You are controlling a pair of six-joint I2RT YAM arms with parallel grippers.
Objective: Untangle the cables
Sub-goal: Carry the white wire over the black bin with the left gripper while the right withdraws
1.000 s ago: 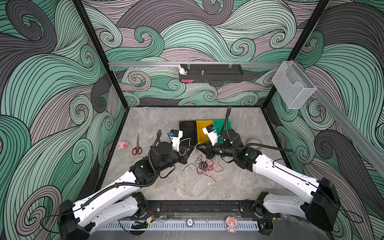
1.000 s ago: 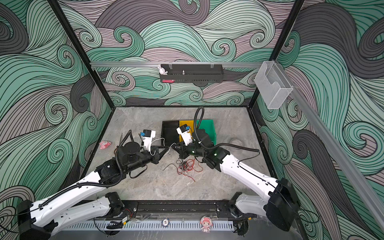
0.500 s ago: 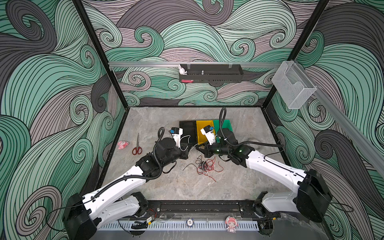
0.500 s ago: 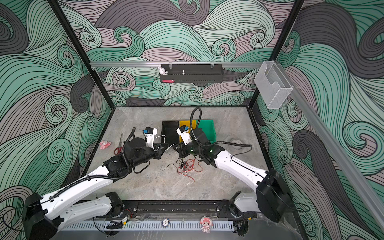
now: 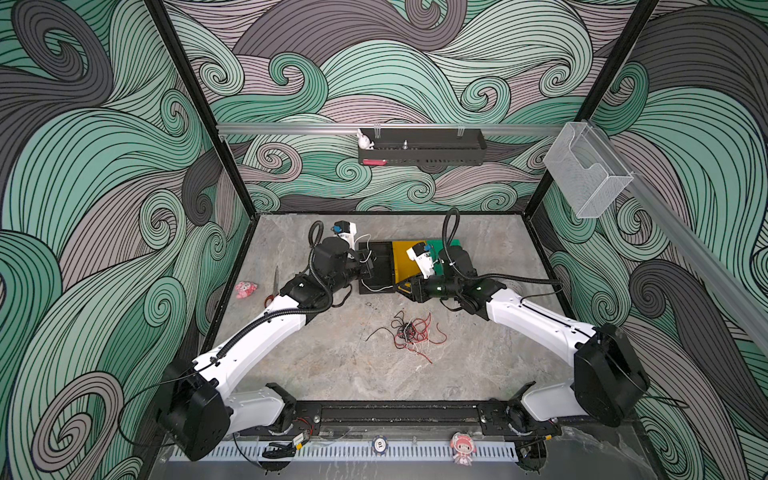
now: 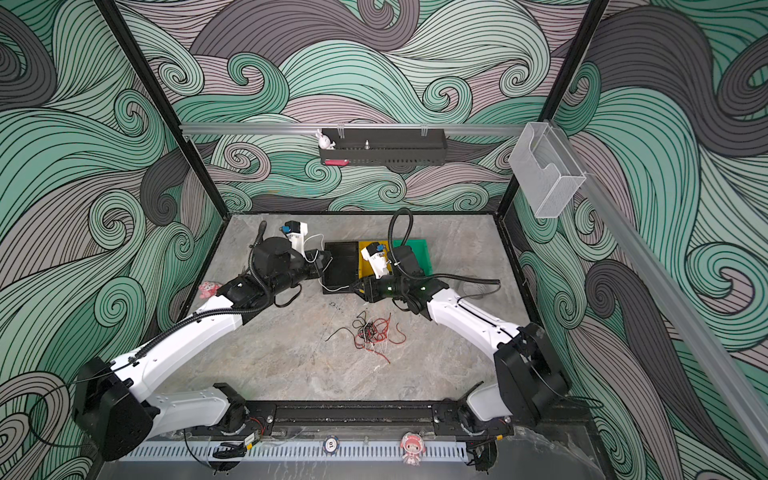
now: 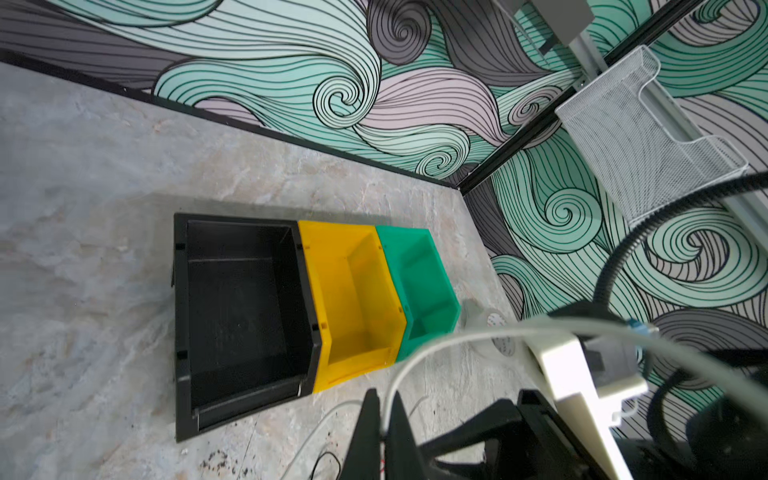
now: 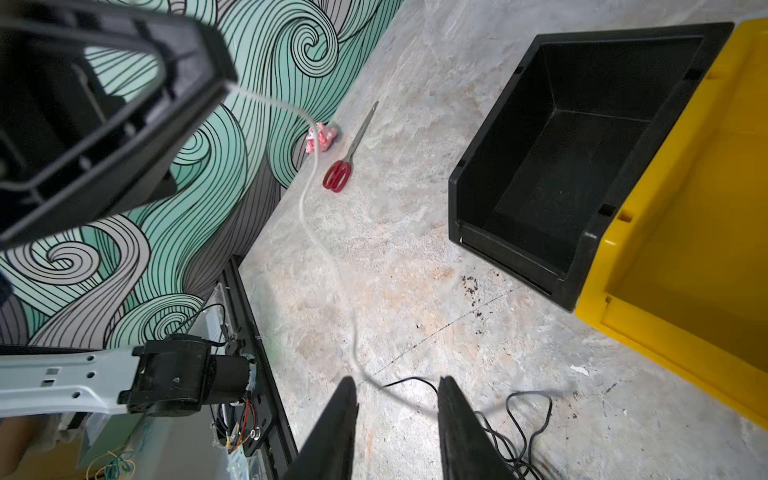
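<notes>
In L end effector (image 7: pixel 384 397) sits white cable (image 8: pixel 302 203).

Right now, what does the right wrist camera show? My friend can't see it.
The open right gripper hangs over the grey floor; a white cable runs from near it to the left gripper, which pinches it. A black bin, a yellow bin and red scissors lie around.
</notes>
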